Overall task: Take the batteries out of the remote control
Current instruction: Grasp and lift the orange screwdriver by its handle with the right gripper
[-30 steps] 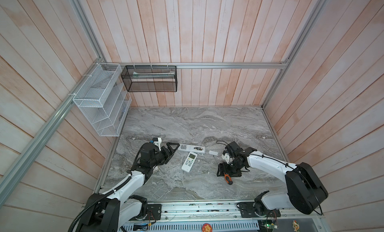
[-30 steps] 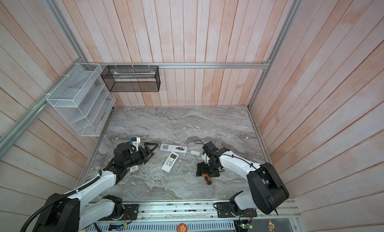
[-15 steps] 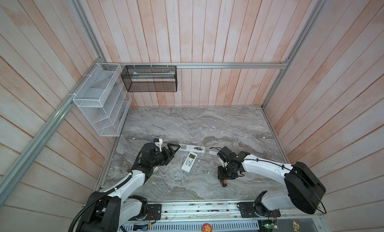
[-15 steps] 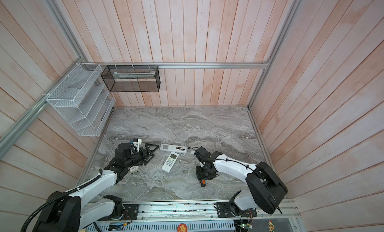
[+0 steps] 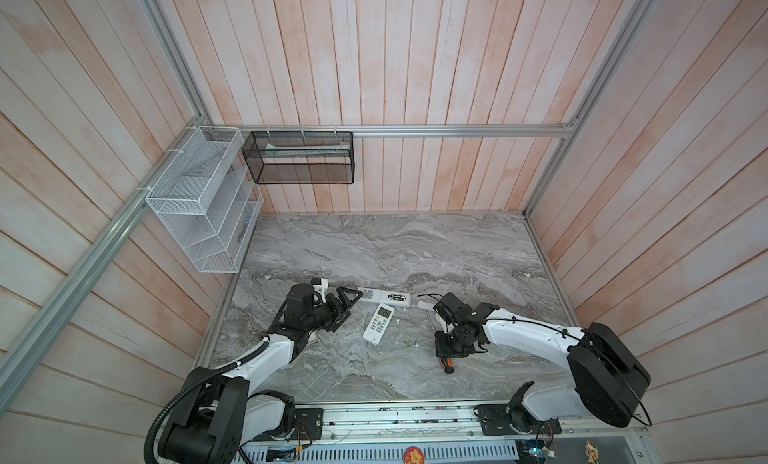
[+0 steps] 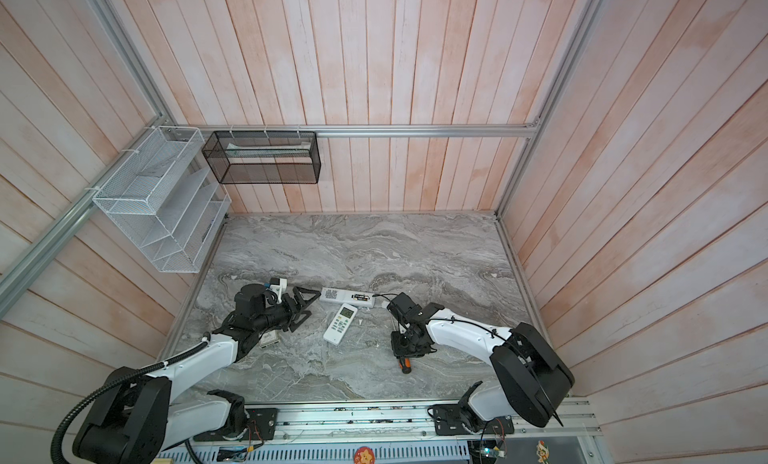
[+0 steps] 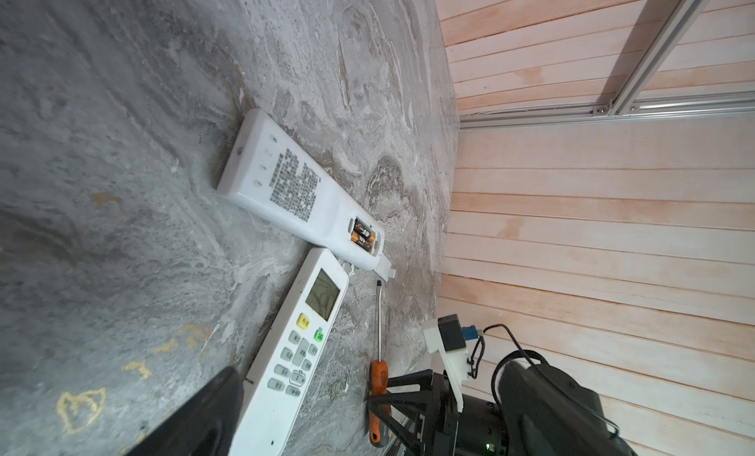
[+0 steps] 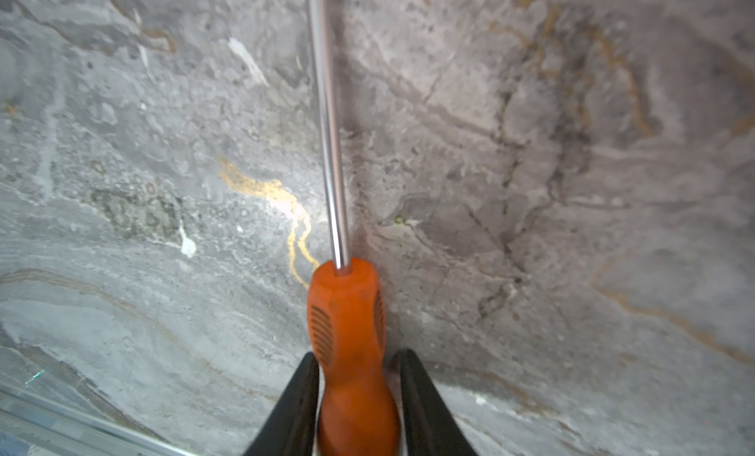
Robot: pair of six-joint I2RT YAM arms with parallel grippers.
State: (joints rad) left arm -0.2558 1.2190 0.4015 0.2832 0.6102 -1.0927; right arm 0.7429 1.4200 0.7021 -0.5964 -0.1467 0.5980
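Right gripper [image 8: 357, 356] is closing around the ribbed orange screwdriver [image 8: 347, 311] (round steel shaft on veined marble [image 8: 531, 147]); left gripper [image 5: 348, 309] gapes

I'm looking at two arms wearing white shells over black joints, the left arm [image 5: 266, 353] and the right arm [image 5: 523, 333], each rising from a bulky black housing [image 5: 602, 374]. A ribbed black hose [image 5: 166, 405] is running up the left; a thin black cable [image 5: 536, 324] is lying along the right. The left claw [image 5: 351, 310] and right claw [image 8: 358, 354] are showing black fingers [image 8: 294, 401].
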